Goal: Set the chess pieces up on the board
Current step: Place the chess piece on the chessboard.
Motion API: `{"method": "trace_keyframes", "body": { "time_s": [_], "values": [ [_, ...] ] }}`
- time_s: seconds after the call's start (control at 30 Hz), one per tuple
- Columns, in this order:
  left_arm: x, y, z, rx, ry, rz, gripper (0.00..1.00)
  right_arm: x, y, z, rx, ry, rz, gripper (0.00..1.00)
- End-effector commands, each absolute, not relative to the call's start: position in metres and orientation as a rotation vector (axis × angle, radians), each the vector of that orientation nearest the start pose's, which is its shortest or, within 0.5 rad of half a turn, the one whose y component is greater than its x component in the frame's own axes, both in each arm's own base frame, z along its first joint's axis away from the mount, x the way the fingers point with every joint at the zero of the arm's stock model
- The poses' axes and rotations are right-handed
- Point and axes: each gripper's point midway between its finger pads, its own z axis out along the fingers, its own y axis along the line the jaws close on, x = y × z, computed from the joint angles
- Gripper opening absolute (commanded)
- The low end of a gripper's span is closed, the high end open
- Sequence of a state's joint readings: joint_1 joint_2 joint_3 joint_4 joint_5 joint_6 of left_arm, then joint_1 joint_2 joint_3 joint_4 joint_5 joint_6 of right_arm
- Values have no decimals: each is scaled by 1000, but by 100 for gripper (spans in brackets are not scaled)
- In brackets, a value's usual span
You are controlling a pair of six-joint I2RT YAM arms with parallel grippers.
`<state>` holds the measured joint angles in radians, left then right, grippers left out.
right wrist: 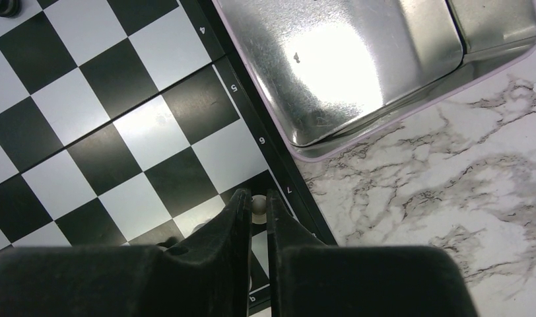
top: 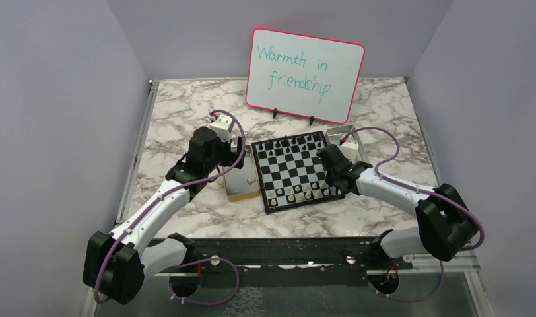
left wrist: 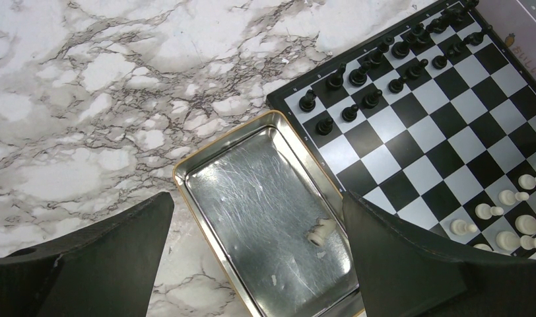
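**Cream chessman pinched at the board's right edge**

Cream shows between the fingertips of the right gripper [right wrist: 257,198]. Its jaws are drawn almost together on the round head of a cream chessman [right wrist: 259,207]. The chessman stands upright, its long axis pointing straight up into the grip, so it lies directly between the jaws and not off to either side. Whether its base rests on the square below I cannot tell, because the fingers hide it.

Outward from there, the piece sits over the outermost file of the board [right wrist: 140,125], just inside the black border by the printed 7. The silver tray [right wrist: 358,66] lies close beyond that border on the marble table [right wrist: 450,198]. I judge the coming move to be a straight set-down and release, which turns on the piece being vertical over its square.

The left gripper [left wrist: 257,198] hangs with its jaws spread wide, holding nothing, over the gold-rimmed tin [left wrist: 232,165]. A tipped piece [left wrist: 321,231] lies on its side in the tin, between the jaws but close to the right-hand finger in that view, so this arm is the nearer one to it. Beyond, black chessmen [left wrist: 373,99] line the board's far rows and a cream row [left wrist: 509,197] its near side.
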<state>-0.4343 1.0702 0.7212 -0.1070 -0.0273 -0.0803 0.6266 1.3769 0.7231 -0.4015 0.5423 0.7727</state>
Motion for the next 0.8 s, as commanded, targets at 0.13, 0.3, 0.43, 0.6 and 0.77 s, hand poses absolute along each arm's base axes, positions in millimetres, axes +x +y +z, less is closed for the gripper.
{"method": "trace_keyframes", "body": {
  "time_s": [0.13,0.3,0.43,0.6,0.77],
  "values": [
    [316,-147,173,360,1989,-299,99,286,120,54,371,2359,-113,22],
    [315,-147,173,360,1988,-300,99,286,122,56,379,2359,-103,26],
    [315,-147,173,360,1987,-300,99,286,122,57,381,2362,-97,26],
    [315,-147,173,360,1989,-296,99,287,124,65,379,2359,-82,26],
    [315,-144,168,379,2003,-266,99,288,125,90,378,2335,-51,32]
  ]
}}
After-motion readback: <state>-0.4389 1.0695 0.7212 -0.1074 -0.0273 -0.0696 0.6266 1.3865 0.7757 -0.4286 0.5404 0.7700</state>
